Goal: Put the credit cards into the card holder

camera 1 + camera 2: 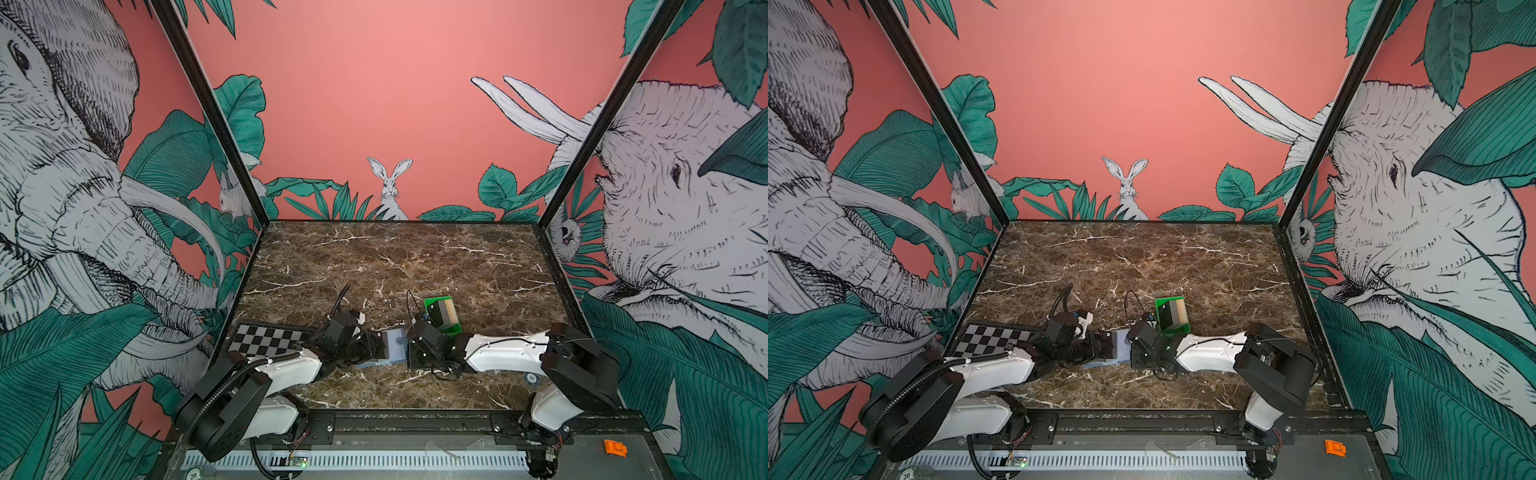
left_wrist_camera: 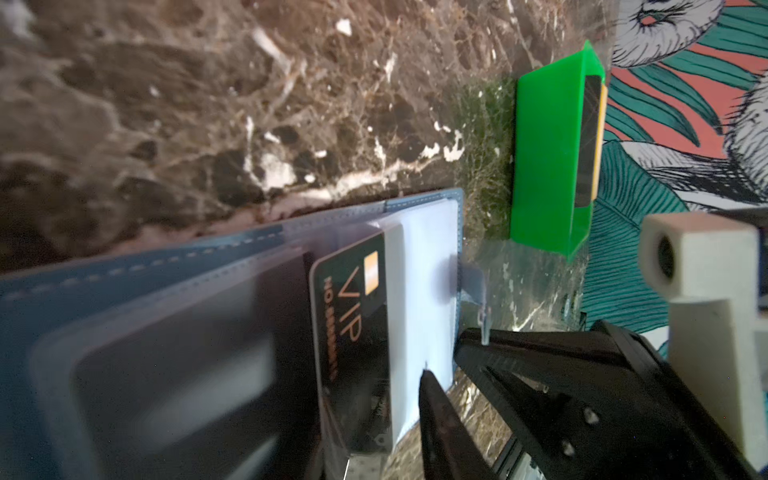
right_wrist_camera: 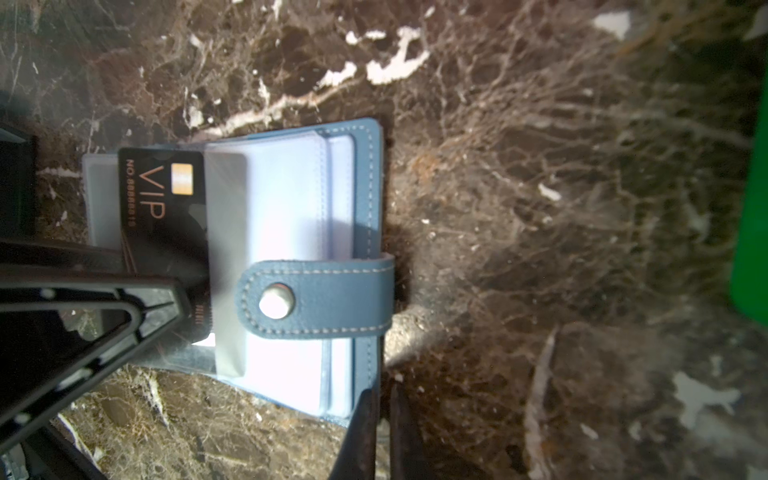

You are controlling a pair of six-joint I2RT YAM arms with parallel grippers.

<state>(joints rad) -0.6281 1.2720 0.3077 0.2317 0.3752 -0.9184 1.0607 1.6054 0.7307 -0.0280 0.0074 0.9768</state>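
1. The holder (image 3: 368, 187) lies open on the bench (image 1: 415, 257) between the two arms. The VIP card (image 3: 162, 199) has only its leading end under a clear sleeve (image 3: 291, 199). Most of it sticks out toward the left arm.
2. More cards (image 1: 441, 312) stand in the green tray (image 1: 454, 330), just beyond the right arm.
3. The left fingers (image 2: 436, 424) are partly apart, astride the card's free end. A gap shows between one finger and the card's long edge, so I judge that nothing is gripped.
4. The right fingers (image 3: 361, 432) are closed together on the holder's edge, near the snap tab (image 3: 316, 299), and pin it to the bench.
5. The step in hand, as I read it, is seating the card fully. The likely best way is to bring the left fingers together behind the free short edge and push with the tips. The push should run flat and straight along the sleeve, low to the bench.
6. The right pinch should hold firm during the push. The bench looks slick, and a loose holder would probably slide away with the card.
7. The card must stay square to the sleeve. If it skews, a corner may catch the seam and buckle the thin film.
8. The push should end once the card's end is level with the sleeve mouth. Pushing further would only crumple the sleeve.
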